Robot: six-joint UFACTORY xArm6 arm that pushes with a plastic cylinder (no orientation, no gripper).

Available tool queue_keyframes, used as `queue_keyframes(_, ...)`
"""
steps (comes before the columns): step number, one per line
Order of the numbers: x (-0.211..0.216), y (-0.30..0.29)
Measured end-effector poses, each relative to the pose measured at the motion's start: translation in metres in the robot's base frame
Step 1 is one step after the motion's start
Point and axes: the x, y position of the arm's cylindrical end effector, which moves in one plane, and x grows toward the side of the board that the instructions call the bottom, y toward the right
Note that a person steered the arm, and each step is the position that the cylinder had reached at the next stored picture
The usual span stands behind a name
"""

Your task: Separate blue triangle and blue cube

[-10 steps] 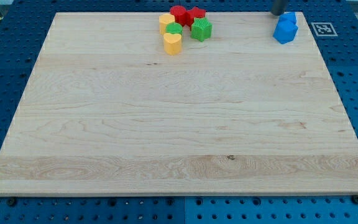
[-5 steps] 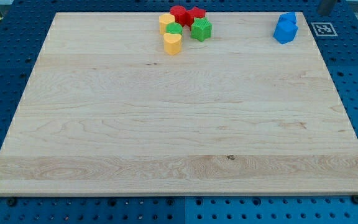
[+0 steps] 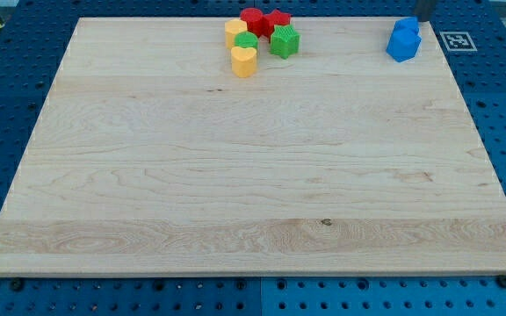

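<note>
Maple-pale board [image 3: 235, 175] fills the near ground, bare of blocks until its far edge. Up there, left of centre, sits a huddle I have no business with: a yellow heart [image 3: 243, 61] nearest, then a green block [image 3: 284, 40], a smaller green one [image 3: 246, 41], another yellow block [image 3: 234, 31], and two red blocks [image 3: 263, 19] at the back. Far right, the blue cube [image 3: 403, 44] and blue triangle [image 3: 408, 25] press together, touching, not yet separated. My tip [image 3: 423, 19] shows at the view's top edge, just right of the triangle, apparently bearing on nothing. I judge that it stands there to wedge in between the pair.
</note>
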Motion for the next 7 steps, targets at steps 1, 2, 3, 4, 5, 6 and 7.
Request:
queue_keyframes(1,0.000,-0.012)
queue_keyframes(2,0.006,-0.019)
queue_keyframes(3,0.029,-0.019)
queue_keyframes(4,0.063,-0.019)
queue_keyframes(5,0.094,-0.019)
queue_keyframes(6,0.125,-0.019)
queue_keyframes(7,0.149,-0.019)
